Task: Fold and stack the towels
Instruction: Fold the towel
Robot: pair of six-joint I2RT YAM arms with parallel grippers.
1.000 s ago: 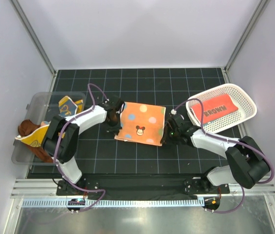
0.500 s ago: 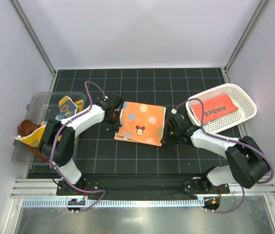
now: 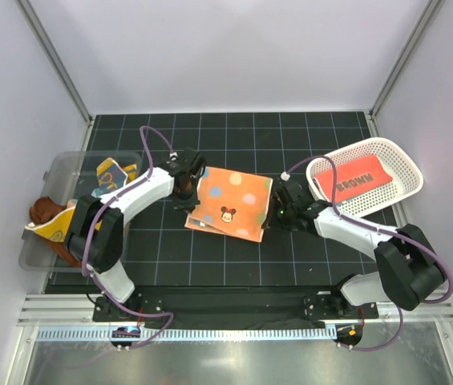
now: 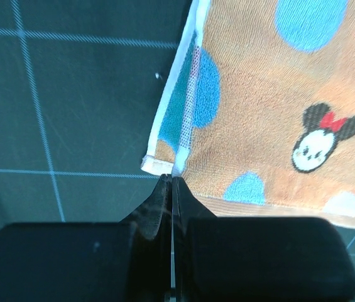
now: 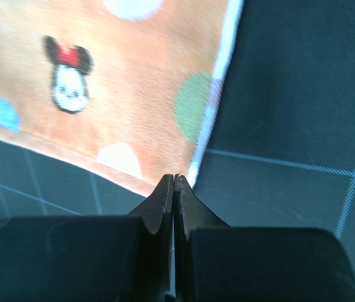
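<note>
An orange polka-dot towel [image 3: 230, 202] with a cartoon mouse face lies folded at the middle of the black grid mat. In the left wrist view my left gripper [image 4: 173, 178] is shut, its tips pinching the white-hemmed near-left corner of the polka-dot towel [image 4: 271, 94]. From above, this left gripper [image 3: 188, 192] sits at the towel's left edge. My right gripper [image 5: 174, 178] is shut on the towel's near-right corner, by the white hem [image 5: 218, 94]. Seen from above, the right gripper [image 3: 273, 214] is at the towel's right edge. The towel's near edge is raised slightly above the mat.
A white perforated basket [image 3: 402, 164] at the right holds a folded red-orange towel [image 3: 354, 183] with brown lettering. A clear bin [image 3: 58, 170] at the left holds a yellow and blue patterned cloth [image 3: 112, 174], a rust-brown cloth [image 3: 46, 210] and a yellowish one [image 3: 54, 226].
My right gripper has shut on the towel's near-right corner. The left gripper has shifted a little away from the arm bases, and the towel has turned slightly with its near edge raised.
</note>
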